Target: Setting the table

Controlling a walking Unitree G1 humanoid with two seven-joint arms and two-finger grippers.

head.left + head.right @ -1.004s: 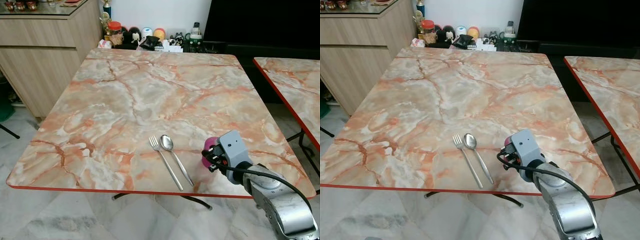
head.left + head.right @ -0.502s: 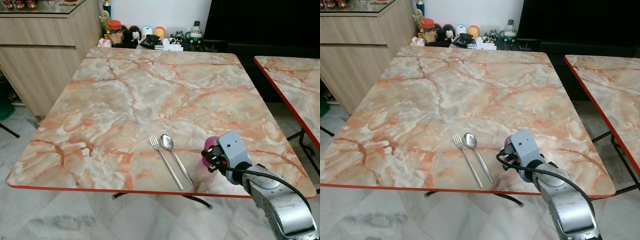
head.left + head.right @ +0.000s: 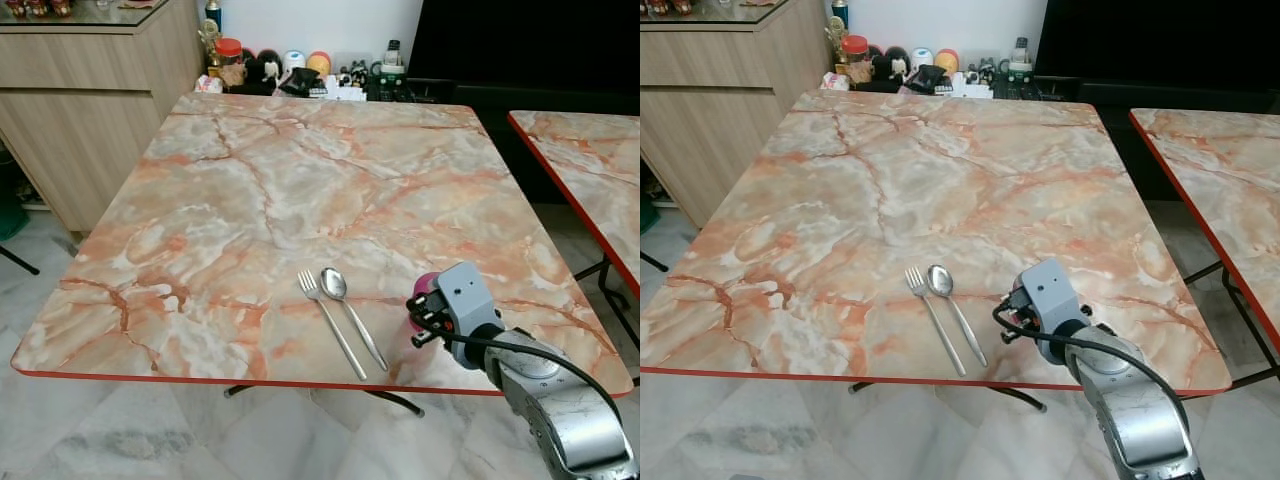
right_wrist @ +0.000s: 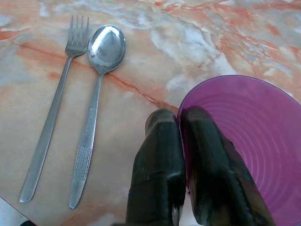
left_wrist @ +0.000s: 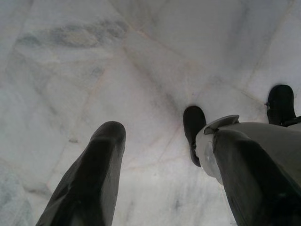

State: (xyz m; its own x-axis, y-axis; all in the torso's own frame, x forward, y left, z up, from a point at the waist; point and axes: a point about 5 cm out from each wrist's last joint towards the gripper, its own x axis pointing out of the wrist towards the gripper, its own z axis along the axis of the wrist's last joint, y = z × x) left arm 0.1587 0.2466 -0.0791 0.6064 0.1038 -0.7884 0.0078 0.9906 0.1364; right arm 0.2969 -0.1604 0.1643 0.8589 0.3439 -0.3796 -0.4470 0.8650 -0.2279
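Head views, with both wrist views. The right hand (image 4: 181, 160) reaches over the near right part of the marble-patterned desk (image 3: 300, 170), its two black fingers (image 4: 157, 174) pressed together on the wall of a purple cup (image 4: 244, 141), one finger outside the rim and the other inside it. The cup (image 3: 424, 290) stands upright close to the near edge of the desk, largely hidden in the head views by the grey wrist housing. Just to its left lie a fork (image 3: 330, 323) and a spoon (image 3: 350, 315), side by side and parallel, bowl and tines pointing away from the robot, handles toward the near edge; they are near the cup but apart from it.

Compared with the frames of a second ago, the right hand has shifted only slightly, a little to the right and down, and less of the cup now shows above the housing. The fork and spoon have not moved.

Interpretation: the cup is probably being grasped to be lifted from its place at the right of the cutlery. Whether its base still rests on the desk cannot be told. If it does, the grasp is nearly complete, and lifting the cup remains.

The left hand (image 5: 160, 165) hangs idle above the pale tiled floor (image 5: 94, 56), its fingers spread apart and holding nothing.
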